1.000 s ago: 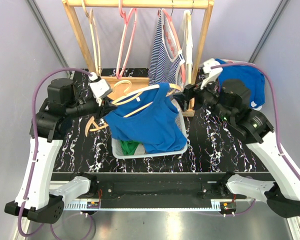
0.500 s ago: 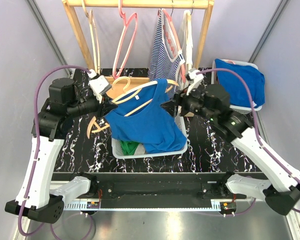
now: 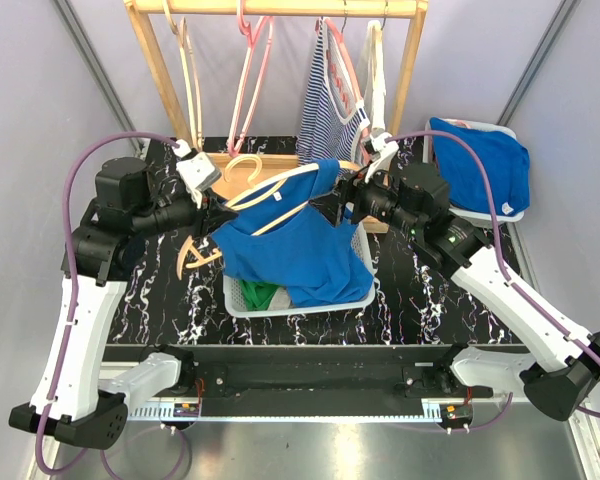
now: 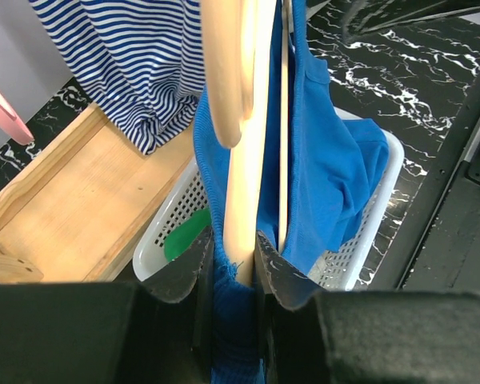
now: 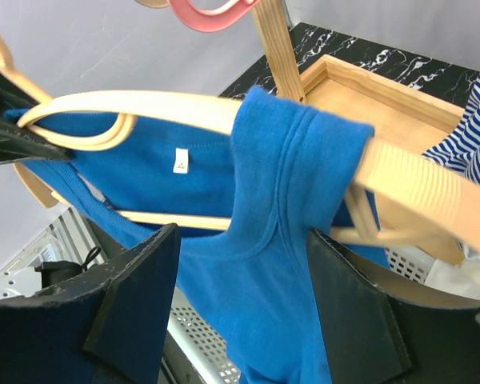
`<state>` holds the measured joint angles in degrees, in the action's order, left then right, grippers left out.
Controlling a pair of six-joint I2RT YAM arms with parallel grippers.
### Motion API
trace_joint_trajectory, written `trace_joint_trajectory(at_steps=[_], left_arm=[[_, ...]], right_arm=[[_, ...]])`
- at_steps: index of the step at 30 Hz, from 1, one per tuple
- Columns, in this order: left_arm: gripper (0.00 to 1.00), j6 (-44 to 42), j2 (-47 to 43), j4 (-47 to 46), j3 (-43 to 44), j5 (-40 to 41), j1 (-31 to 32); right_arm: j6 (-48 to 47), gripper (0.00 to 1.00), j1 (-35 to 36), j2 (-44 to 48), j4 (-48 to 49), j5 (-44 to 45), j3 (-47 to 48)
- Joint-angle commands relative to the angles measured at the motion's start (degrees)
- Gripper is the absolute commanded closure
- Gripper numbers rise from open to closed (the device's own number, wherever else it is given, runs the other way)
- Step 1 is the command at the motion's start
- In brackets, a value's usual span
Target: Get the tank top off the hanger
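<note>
Your white basket (image 3: 232,298) sits mid-table under the work, with a green cloth (image 3: 260,293) bunched in its left half and the hem of the blue tank top (image 3: 295,245) drooping into the rest of it. A second bin (image 3: 516,208) at the far right of the table holds another blue garment (image 3: 480,170), heaped over its rim. Behind both stands the wooden rack (image 3: 405,90), where a striped top (image 3: 330,110) hangs. The tank top is on the wooden hanger (image 3: 265,190), held in the air above the basket. Your left gripper (image 3: 218,215) is clamped on the hanger's left arm, and the left wrist view shows blue fabric pinched in along with the wood. Your right gripper (image 3: 332,203) stands parted at the hanger's right end: in the right wrist view the shoulder strap, draped over the wood, lies between the two fingers (image 5: 136,304) with a gap on each side, so nothing is gripped there. A second ago that right gripper was further right, just beside the rack's post and clear of the shirt; it has since swung left to straddle the strap. The left arm, the hanger and the baskets sit where they were.
</note>
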<state>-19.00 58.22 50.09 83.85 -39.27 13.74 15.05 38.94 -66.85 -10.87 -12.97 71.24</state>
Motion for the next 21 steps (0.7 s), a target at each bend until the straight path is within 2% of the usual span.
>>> trace_joint_trajectory(at_steps=[1, 13, 21], left_arm=[[1.00, 0.6, -1.7, -3.6, 0.5, -4.2, -0.2], [1.00, -0.7, -2.3, -2.3, 0.0, -4.7, -0.2], [1.00, -0.8, -2.5, -1.6, 0.5, -5.7, -0.2]], right_arm=[[-1.2, 0.26, -0.1, -1.3, 4.3, 1.3, 2.4], [-7.1, 0.22, -0.1, 0.4, 2.0, 8.0, 4.1], [-6.5, 0.24, -0.1, -0.2, 2.7, 7.3, 3.6]])
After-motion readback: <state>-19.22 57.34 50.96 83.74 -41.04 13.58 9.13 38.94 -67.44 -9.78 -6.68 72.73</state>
